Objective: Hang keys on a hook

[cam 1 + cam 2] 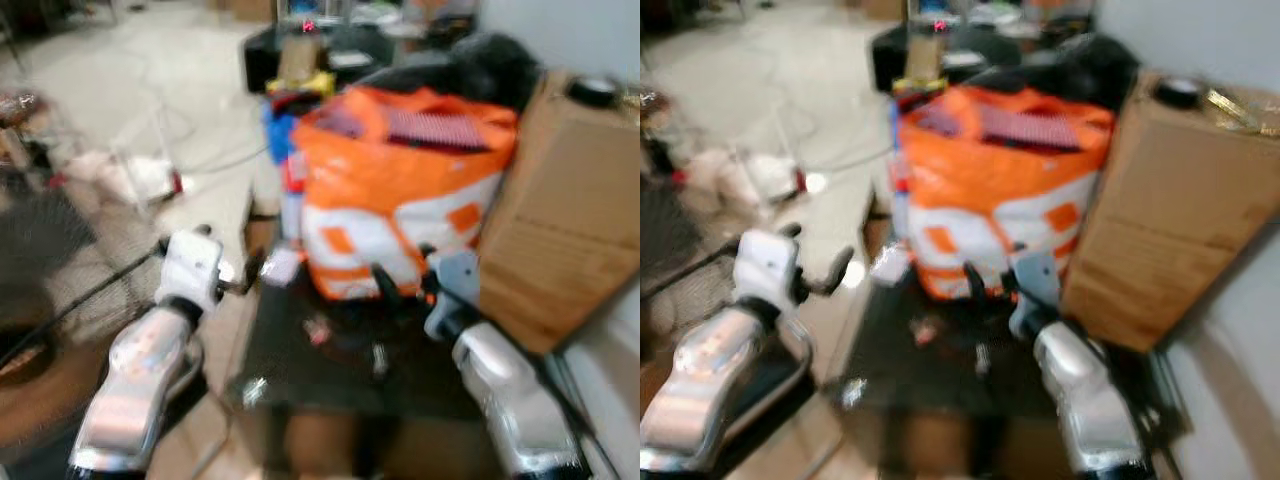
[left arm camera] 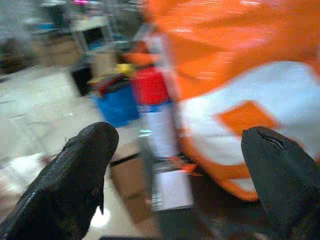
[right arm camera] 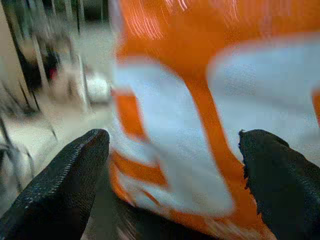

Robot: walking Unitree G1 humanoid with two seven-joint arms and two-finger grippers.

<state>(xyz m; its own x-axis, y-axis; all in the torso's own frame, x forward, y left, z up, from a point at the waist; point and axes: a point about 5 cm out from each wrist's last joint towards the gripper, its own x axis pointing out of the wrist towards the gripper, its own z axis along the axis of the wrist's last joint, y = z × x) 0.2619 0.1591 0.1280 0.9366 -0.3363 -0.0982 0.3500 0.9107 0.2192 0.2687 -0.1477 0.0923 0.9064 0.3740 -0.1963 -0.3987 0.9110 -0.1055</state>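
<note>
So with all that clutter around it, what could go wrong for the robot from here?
Both open grippers, left and right, are close to the big orange bag on the dark table; a reach could bump or snag it. The small things on the table might get knocked off. The pictures are blurred, so aiming may be off.

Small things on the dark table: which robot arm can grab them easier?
Probably the right. The right gripper hovers open above the table, close to the small things. The left gripper, also open, sits at the table's left edge, farther off. Blur hides whether they are keys.
</note>
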